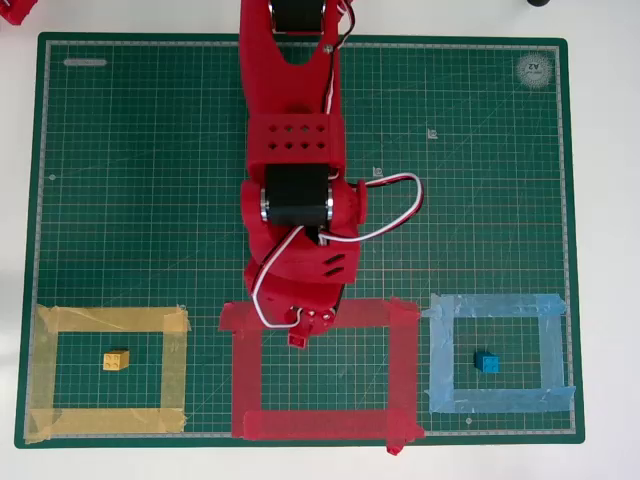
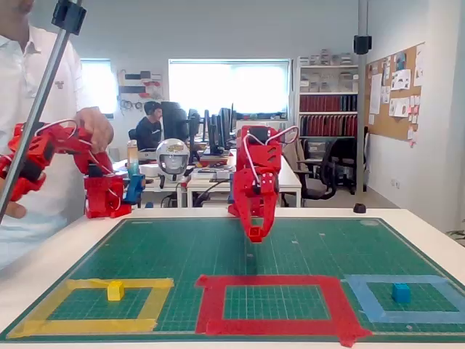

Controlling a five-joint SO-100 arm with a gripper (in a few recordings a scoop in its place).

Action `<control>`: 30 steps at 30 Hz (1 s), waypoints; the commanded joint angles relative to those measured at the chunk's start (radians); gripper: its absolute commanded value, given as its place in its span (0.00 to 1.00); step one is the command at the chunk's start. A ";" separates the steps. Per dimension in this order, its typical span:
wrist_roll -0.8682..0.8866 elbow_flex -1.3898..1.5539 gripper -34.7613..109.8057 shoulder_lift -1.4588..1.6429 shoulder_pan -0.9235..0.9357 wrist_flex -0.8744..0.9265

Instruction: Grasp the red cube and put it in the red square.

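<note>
While hanging above the green cutting mat (image 1: 150,180) at the far strip of the red square (image 1: 310,422), looks clamped down on the red cube (image 1: 298,341) - talking about the gripper (image 1: 300,330) here, fingers drawn in narrow with a small red block sitting right at the tip. Hard to trace the exact edges though, being red on red on red.

Overhead: cube at the top strip of the red square, a bit left of that strip's middle, right where tape meets the open inside. Can't say from above alone whether touching or not.

Fixed view settles that - gripper (image 2: 254,231) and red cube (image 2: 254,235) clearly up in the air, beyond the far strip of the red square (image 2: 272,323), with a dark shadow on the mat underneath. So off the surface, not resting inside the outline.

Rest of the layout, going by the red square:
- just beside it on the left in the overhead view, yellow tape outline (image 1: 105,320) with a yellow cube (image 1: 116,360) inside
- just beside it on the right, light-blue tape outline (image 1: 495,305) with a blue cube (image 1: 487,362) inside

Both well apart from the gripper.
</note>
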 commanded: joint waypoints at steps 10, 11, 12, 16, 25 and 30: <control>0.048 -0.296 0.23 -0.190 0.075 -0.282; 0.048 -0.342 0.23 -0.224 0.078 -0.282; 0.049 -0.405 0.23 -0.264 0.081 -0.282; 0.041 -0.621 0.23 -0.408 0.087 -0.282; -0.100 -0.765 0.23 -0.502 0.071 -0.101; -0.261 -0.801 0.23 -0.523 0.041 -0.049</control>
